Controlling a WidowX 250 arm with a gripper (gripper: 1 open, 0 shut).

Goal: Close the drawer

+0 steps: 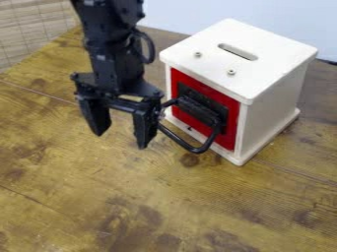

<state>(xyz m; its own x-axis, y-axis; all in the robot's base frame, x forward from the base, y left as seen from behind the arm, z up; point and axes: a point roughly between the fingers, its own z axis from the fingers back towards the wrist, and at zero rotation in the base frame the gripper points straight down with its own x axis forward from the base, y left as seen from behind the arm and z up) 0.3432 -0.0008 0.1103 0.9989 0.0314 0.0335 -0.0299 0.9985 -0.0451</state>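
Observation:
The red drawer [198, 108] sits in the white cube-shaped box [257, 74], its glossy red front panel close to flush with the box front. Its black wire loop handle [194, 131] hangs down and forward from the panel, reaching near the table. My gripper [118, 126] is black, open and empty, fingers pointing down, hovering above the wooden table just left of the handle. Its right finger [146, 126] stands close to the loop, slightly apart from it.
The white box has a slot [239, 51] on top and two screws in front of it. The worn wooden table [79, 207] stretches to the front and left. A woven mat [33, 30] lies at the back left corner.

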